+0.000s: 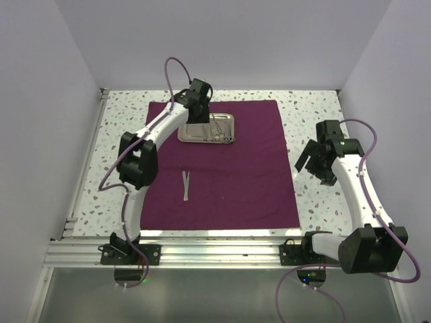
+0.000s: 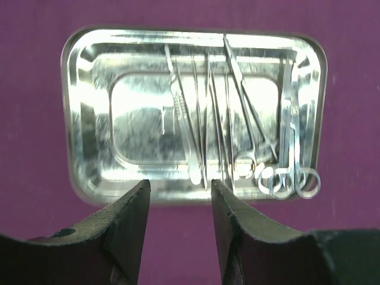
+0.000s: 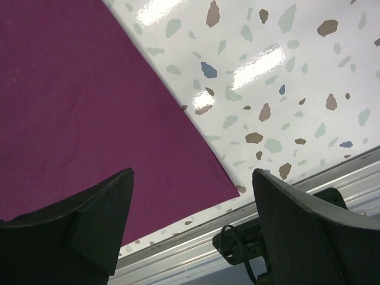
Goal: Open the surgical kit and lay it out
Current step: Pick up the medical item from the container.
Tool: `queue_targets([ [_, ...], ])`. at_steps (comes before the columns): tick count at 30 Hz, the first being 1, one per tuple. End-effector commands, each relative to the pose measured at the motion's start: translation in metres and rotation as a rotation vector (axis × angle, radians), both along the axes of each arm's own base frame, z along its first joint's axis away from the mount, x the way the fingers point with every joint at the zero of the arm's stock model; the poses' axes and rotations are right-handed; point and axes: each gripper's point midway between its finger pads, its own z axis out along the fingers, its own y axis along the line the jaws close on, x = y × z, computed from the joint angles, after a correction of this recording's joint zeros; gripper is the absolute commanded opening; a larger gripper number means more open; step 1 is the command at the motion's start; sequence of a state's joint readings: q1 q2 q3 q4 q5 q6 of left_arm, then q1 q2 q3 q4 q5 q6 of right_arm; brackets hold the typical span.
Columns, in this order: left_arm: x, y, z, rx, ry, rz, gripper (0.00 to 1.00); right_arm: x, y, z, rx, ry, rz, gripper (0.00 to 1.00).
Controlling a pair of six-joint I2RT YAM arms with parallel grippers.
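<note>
Left hand (image 2: pixel 180 189) hovers parted over the steel tray (image 2: pixel 78 119), right hand (image 3: pixel 193 173) gapes beside the cloth (image 3: pixel 71 107)

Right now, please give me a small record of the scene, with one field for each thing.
cloth: purple cloth spread flat on speckled table
tray: steel tray on cloth's far part
in tray: slim instruments, ring-handled forceps on one side
on cloth: tweezers, apart from tray
left gripper: open, empty, hovering at tray
right gripper: open, empty, near cloth edge

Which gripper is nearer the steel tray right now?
Left. The left gripper hovers above the tray; the right gripper is beside the cloth, far off to the right.
</note>
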State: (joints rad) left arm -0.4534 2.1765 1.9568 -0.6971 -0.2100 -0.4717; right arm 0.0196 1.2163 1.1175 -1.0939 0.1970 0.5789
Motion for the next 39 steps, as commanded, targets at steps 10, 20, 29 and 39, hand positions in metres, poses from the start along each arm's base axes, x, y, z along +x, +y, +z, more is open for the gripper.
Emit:
queue_targets([
  [10, 0.047, 0.000, -0.028, 0.058, -0.036, 0.014, 0.43, 0.002, -0.010, 0.018, -0.059, -0.018, -0.009, 0.85],
  [20, 0.048, 0.004, -0.034, 0.072, -0.032, 0.019, 0.40, 0.006, -0.009, 0.014, -0.051, -0.010, -0.008, 0.85],
  [29, 0.047, 0.007, -0.058, 0.091, 0.007, 0.018, 0.40, 0.006, -0.010, 0.013, -0.060, -0.003, 0.002, 0.85],
  [39, 0.050, 0.004, -0.079, 0.108, 0.032, 0.008, 0.40, 0.008, -0.011, 0.013, -0.063, -0.002, 0.001, 0.85],
])
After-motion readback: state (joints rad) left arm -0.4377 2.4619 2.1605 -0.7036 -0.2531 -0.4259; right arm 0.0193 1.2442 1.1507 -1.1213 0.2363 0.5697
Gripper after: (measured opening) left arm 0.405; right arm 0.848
